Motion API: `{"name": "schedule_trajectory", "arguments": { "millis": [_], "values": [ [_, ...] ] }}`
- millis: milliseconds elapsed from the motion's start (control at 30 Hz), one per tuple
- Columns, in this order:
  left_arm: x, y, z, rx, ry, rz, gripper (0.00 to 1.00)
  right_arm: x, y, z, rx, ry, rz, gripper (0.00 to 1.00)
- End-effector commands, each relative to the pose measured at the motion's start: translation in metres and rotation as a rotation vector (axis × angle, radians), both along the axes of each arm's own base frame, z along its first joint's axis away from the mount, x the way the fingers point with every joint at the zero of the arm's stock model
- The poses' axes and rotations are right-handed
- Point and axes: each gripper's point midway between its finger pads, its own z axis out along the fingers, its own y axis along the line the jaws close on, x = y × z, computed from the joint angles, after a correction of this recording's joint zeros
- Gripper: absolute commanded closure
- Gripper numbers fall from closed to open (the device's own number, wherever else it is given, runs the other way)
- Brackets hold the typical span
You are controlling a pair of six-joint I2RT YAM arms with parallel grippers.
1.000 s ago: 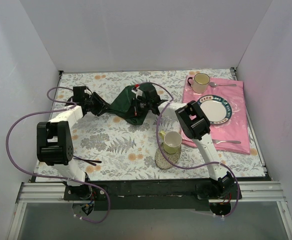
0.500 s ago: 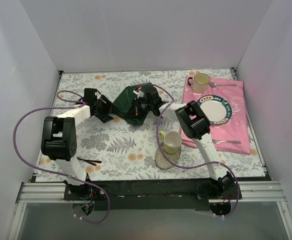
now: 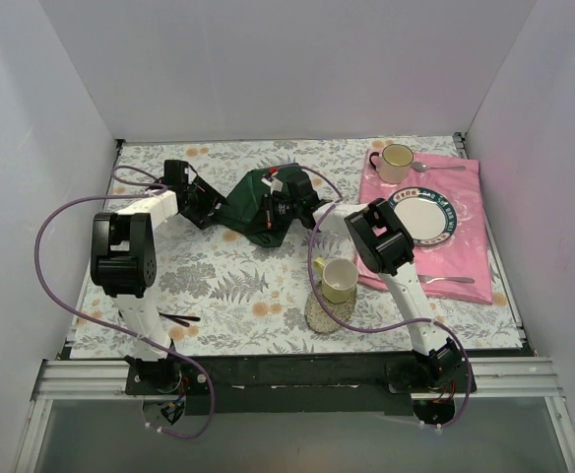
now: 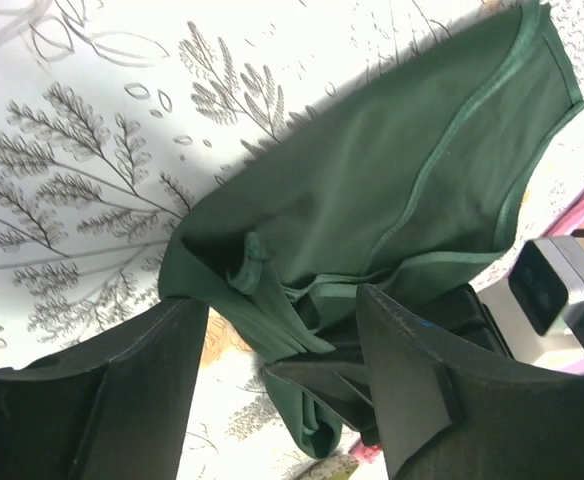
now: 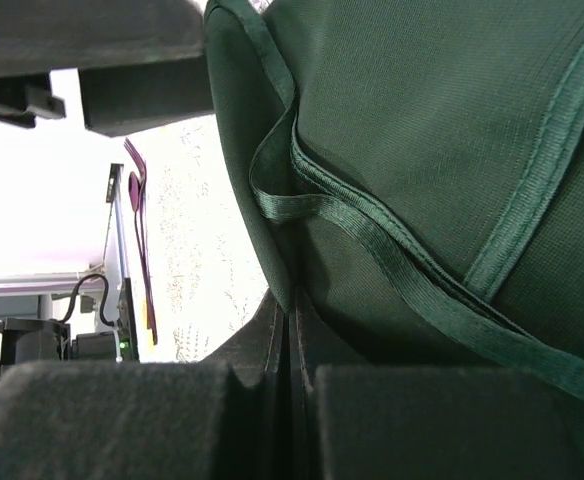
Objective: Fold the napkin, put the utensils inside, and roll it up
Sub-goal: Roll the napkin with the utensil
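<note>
Floral tabletop (image 3: 219,286), with a pink cloth (image 3: 465,246) on its right side carrying a plate (image 3: 423,217). The napkin (image 3: 251,209) lies crumpled toward the back of the tabletop, between the two arms. A yellow cup (image 3: 339,279) sits nearer me, well apart from it. Right end effector (image 5: 292,335) is clamped tight on a napkin fold — my wrist view shows the hem running straight into the closed fingers. Left end effector (image 4: 280,310) stands wide at the napkin's left corner, one finger either side of the bunched tip — can't tell if they touch it.
</note>
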Motion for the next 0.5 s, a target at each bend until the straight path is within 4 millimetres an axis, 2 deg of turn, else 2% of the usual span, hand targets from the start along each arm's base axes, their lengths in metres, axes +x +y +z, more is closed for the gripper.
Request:
{"name": "schedule_trajectory", "arguments": {
  "millis": [0,167,300,433,467],
  "values": [
    [0.014,0.004,0.016,0.010,-0.049,-0.007,0.42,0.001,-0.003,-0.010,-0.040,-0.016,0.004,0.99],
    [0.019,-0.003,0.008,-0.028,-0.057,-0.019,0.48,0.001,-0.003,-0.013,-0.047,-0.015,0.005,0.99],
    [0.023,-0.008,0.010,-0.046,-0.085,-0.035,0.51,0.000,-0.004,-0.016,-0.052,-0.011,0.005,0.99],
    [0.027,0.003,0.007,0.051,-0.094,-0.049,0.49,0.000,-0.004,-0.017,-0.052,-0.007,0.002,0.99],
    [0.027,0.008,0.015,0.083,-0.113,-0.048,0.47,0.000,-0.004,-0.017,-0.053,-0.006,0.000,0.99]
  ]
}}
